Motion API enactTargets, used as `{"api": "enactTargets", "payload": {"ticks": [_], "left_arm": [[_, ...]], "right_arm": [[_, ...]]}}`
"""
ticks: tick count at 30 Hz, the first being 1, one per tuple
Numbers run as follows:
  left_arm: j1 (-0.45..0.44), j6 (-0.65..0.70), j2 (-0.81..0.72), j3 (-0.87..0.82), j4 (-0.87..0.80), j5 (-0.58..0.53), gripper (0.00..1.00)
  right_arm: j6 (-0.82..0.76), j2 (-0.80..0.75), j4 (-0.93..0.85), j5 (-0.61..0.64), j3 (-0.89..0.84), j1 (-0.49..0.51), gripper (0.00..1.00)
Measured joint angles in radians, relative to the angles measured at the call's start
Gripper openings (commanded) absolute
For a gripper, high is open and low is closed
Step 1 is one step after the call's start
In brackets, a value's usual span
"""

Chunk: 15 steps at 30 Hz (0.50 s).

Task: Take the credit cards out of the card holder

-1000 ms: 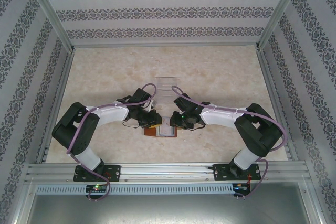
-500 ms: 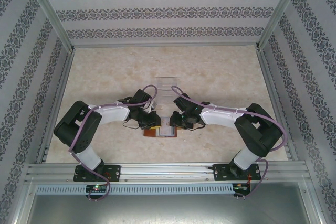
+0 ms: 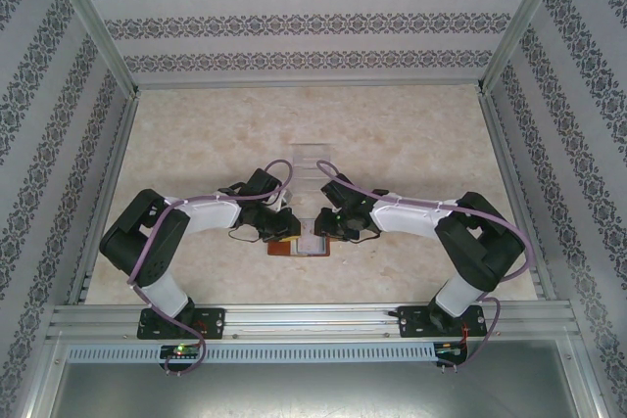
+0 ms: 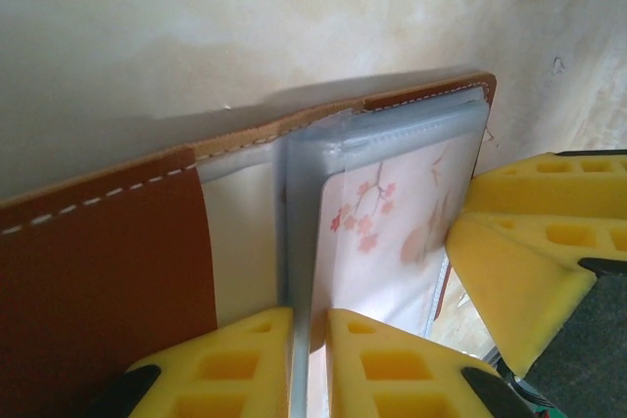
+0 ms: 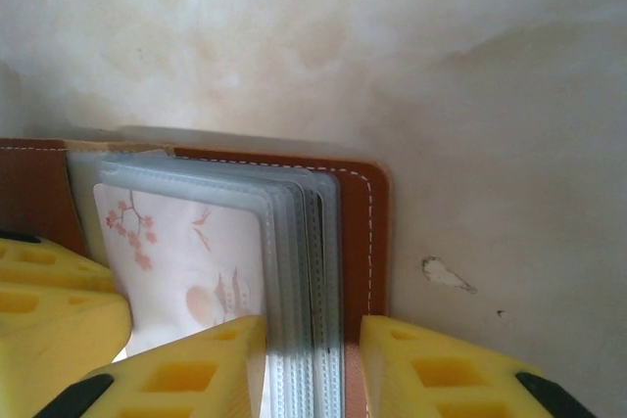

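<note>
Even, diffuse light floods the pale desk [image 3: 411, 144] seen from above, leaving only short, soft shadows beneath the two arms. The enclosure's posts splay outward toward the frame edges, a wide-angle bend. From the left wrist, a broad grey shadow spreads over the desk beyond the card holder [image 4: 98, 271]. The yellow fingers of the left end effector [image 4: 309, 320] sit close and soft-edged, and the far side of the printed card [image 4: 382, 232] smears into haze. From the right wrist, the desk glows bright and slightly washed, with the right end effector [image 5: 312, 325] blurred at the bottom edge.
</note>
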Motion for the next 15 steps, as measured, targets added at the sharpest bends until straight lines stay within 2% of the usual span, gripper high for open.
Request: {"api": "enactTargets", "payload": {"ticks": [15], "left_arm": [[0.000, 0.023, -0.026, 0.001, -0.062, -0.052, 0.15]], "right_arm": [[-0.001, 0.000, -0.002, 0.003, 0.000, 0.000, 0.34]]}}
